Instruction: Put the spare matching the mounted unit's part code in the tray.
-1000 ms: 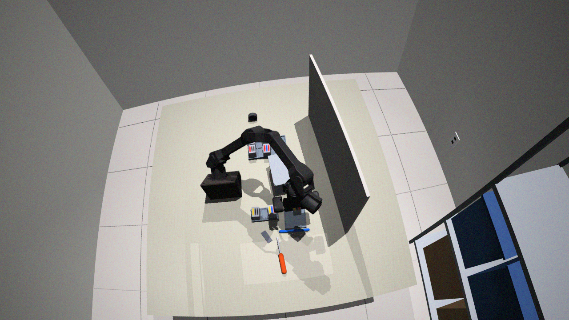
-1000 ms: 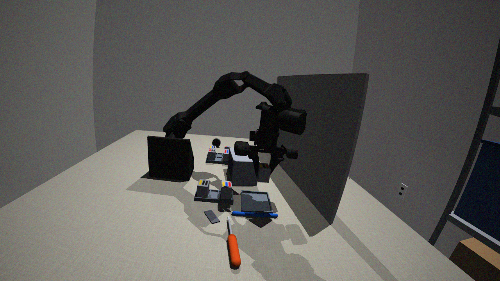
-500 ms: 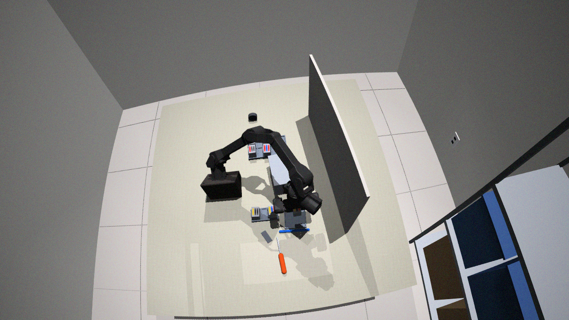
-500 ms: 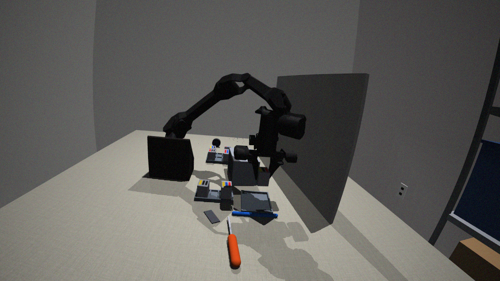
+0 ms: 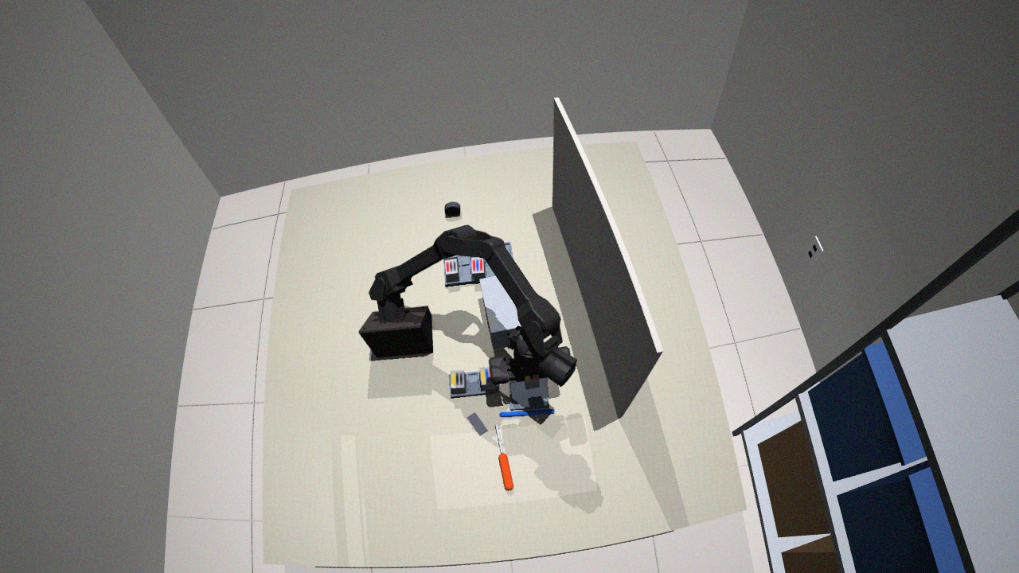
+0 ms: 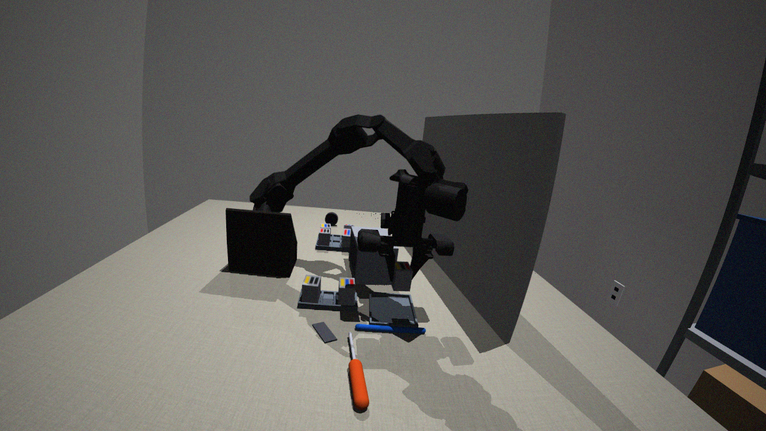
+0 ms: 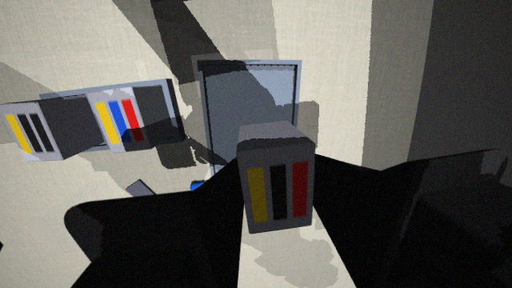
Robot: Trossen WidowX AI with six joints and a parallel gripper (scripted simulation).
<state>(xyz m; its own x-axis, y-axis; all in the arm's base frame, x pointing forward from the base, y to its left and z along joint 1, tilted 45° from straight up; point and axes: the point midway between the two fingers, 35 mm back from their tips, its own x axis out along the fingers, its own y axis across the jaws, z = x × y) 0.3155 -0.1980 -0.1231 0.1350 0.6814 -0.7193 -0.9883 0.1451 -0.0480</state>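
A black robot arm arches over a pale tabletop from a dark box-shaped base, its gripper (image 5: 529, 376) (image 6: 403, 262) (image 7: 268, 159) pointing down. The fingers are pinching a dark gray block (image 6: 403, 276) (image 7: 276, 192), the spare, whose label carries three upright bars: yellow, black and red, in that order from left to right in the wrist view. The block is in the air, above the table and close to the tray (image 5: 529, 395) (image 6: 392, 309) (image 7: 299, 86) — a shallow, square, gray-blue one with a raised rim.

Beside the tray sits a small rack (image 5: 471, 394) (image 6: 320, 307) (image 7: 171, 94) with two more blocks standing in it. One (image 5: 457, 380) (image 6: 311, 289) (image 7: 32, 132) shows yellow, black, black; the other (image 5: 486, 376) (image 6: 347, 291) (image 7: 116, 120) shows yellow, blue, red. Farther back, another rack (image 5: 464, 282) (image 6: 333, 248) holds blocks with colored labels, partly hidden by the arm and by a gray housing with a pale top.

A blue rod (image 5: 526, 412) (image 6: 389, 328) (image 7: 197, 186) lies along the tray's near edge in the exterior view, and an orange-handled screwdriver (image 5: 505, 470) (image 6: 358, 384) lies nearer that camera. A tall dark panel (image 5: 605, 270) (image 6: 487, 214) (image 7: 464, 80) stands upright on the other side of the tray from the small rack.
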